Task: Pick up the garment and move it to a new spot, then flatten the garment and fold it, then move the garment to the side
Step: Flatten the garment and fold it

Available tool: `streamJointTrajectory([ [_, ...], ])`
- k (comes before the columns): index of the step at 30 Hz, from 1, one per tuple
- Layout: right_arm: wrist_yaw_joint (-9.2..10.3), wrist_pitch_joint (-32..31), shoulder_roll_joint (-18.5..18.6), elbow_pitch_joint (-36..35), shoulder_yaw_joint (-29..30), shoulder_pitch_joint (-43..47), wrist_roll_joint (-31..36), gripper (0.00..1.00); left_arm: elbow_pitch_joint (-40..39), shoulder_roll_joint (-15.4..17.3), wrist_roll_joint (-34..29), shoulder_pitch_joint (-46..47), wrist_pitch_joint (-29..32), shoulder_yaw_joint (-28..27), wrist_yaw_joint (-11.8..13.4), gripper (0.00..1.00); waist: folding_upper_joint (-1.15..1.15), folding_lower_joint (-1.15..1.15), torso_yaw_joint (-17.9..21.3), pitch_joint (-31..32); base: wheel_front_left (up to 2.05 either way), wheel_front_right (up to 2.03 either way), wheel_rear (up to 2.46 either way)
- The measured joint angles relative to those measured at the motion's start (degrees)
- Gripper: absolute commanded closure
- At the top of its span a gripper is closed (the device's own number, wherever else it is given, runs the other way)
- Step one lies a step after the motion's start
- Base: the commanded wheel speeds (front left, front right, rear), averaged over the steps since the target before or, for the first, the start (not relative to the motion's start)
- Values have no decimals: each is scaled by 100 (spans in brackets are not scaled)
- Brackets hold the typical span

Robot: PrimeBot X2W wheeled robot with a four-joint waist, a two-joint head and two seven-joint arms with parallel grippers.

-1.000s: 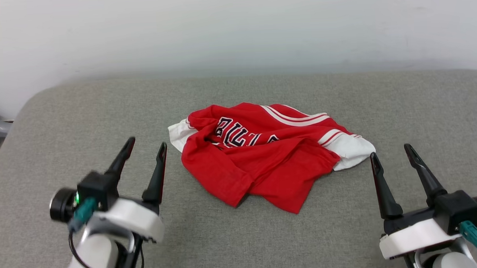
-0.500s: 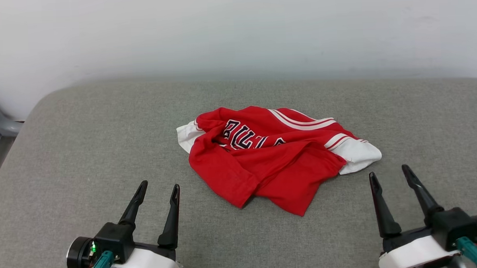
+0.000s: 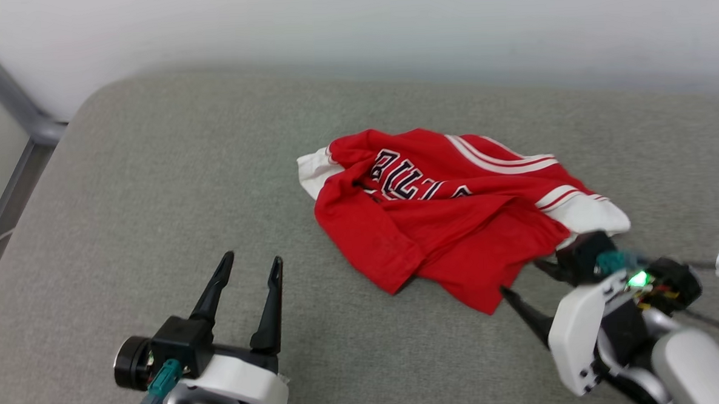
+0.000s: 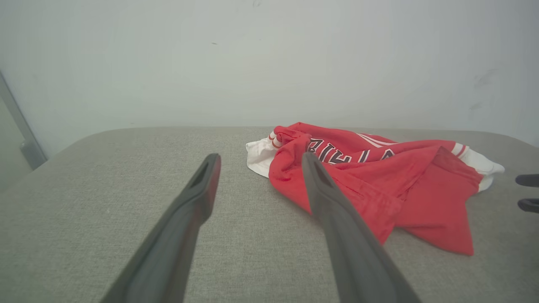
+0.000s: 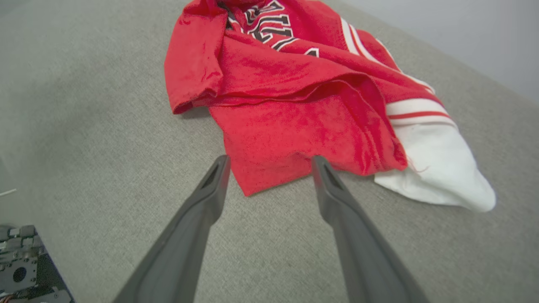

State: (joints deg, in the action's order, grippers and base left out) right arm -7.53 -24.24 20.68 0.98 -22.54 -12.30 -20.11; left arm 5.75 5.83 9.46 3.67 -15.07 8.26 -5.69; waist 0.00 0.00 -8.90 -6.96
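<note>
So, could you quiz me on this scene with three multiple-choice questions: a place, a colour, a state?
1. Where does the crumpled red basketball jersey lie?
A. on the floor
B. on the grey fabric cushion
C. on a hook
2. What colour is its sleeve?
A. white
B. blue
C. yellow
3. How is the robot's right gripper?
A. shut on the jersey
B. lifting the jersey
C. open, holding nothing
Answers: 1 B, grey fabric surrounds the jersey on every side; 2 A, the sleeve beyond the striped trim is plain white; 3 C, its two dark fingers stand apart at the jersey's near edge.
</note>
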Motion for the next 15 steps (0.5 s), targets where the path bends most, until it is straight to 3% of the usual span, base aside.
streamJointTrajectory([
  [2, 2, -679, 328, -79, -215, -302, -338, 0, 12, -52, -23, 109, 0, 8, -37, 0, 0, 0, -100, -114, 0, 0, 0],
  [7, 1, -2025, 627, -25, -582, -813, -929, 0, 23, -131, -64, 252, 0, 33, -89, 0, 0, 0, -396, -366, 0, 0, 0],
  [15, 2, -2622, 879, 359, -1109, -1396, -992, 0, 40, -234, -70, 398, 0, 88, -137, 0, 0, 0, -863, -692, 0, 0, 0],
])
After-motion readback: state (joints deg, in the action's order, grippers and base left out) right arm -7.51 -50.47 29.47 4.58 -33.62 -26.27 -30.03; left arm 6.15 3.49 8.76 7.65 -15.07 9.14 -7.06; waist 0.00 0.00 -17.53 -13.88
